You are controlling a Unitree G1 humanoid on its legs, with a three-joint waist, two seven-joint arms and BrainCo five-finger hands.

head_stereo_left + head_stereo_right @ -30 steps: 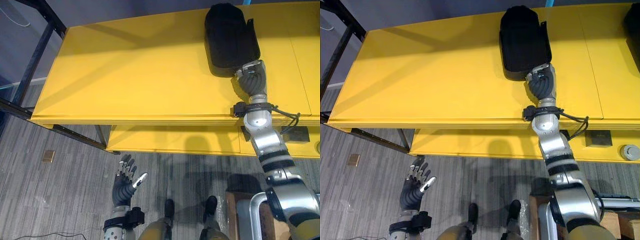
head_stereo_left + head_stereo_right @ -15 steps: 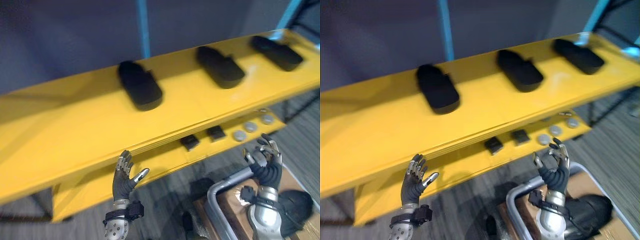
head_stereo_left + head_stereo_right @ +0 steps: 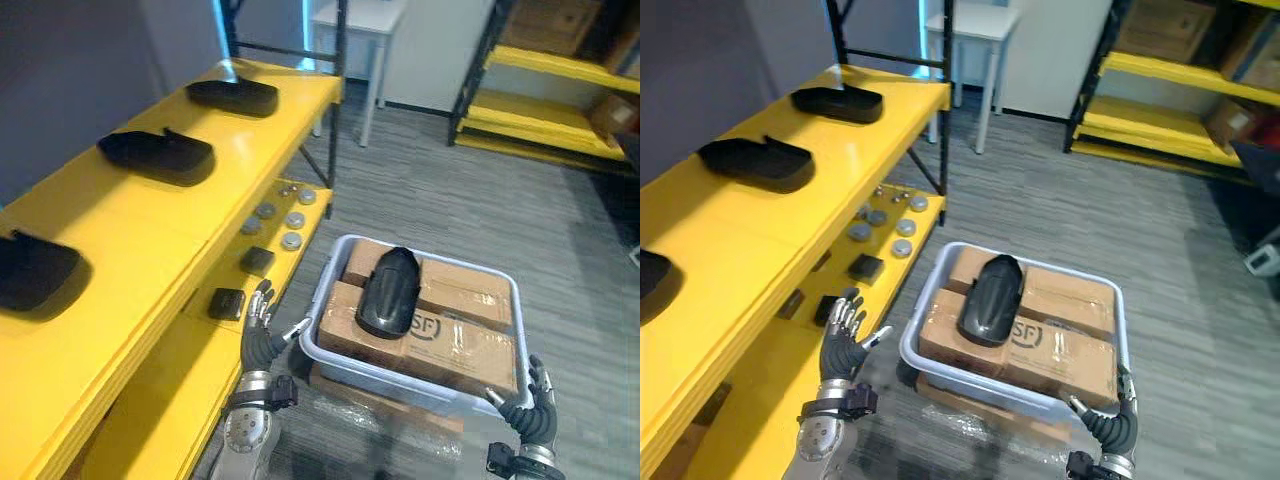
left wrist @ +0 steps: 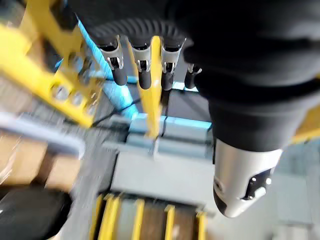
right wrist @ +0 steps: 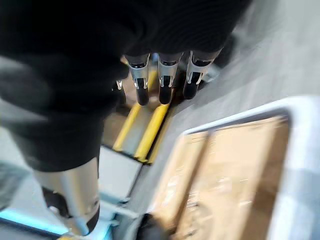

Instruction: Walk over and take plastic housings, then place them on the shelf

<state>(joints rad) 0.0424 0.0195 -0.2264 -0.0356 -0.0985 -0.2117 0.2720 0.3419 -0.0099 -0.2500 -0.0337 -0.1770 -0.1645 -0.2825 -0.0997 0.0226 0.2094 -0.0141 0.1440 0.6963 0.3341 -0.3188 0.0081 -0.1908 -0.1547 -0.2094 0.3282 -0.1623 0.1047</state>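
Three black plastic housings (image 3: 157, 152) (image 3: 233, 95) (image 3: 36, 270) lie in a row on the yellow shelf's top board (image 3: 120, 230) at the left. A fourth black housing (image 3: 385, 292) rests on cardboard boxes (image 3: 450, 335) inside a pale grey bin (image 3: 400, 375) on the floor. My left hand (image 3: 262, 335) is raised between the shelf and the bin's near left corner, fingers (image 4: 145, 75) straight and empty. My right hand (image 3: 530, 410) hangs open by the bin's near right corner, its fingers (image 5: 165, 85) straight, holding nothing.
The shelf's lower board carries several round grey discs (image 3: 280, 215) and two small black blocks (image 3: 226, 302). A white table (image 3: 970, 25) stands past the shelf's far end. More yellow racks with boxes (image 3: 1160, 70) line the far right. Grey floor lies between.
My right hand has let go of the housing on the shelf and come down open. The camera has swung from the shelf top round to the bin.
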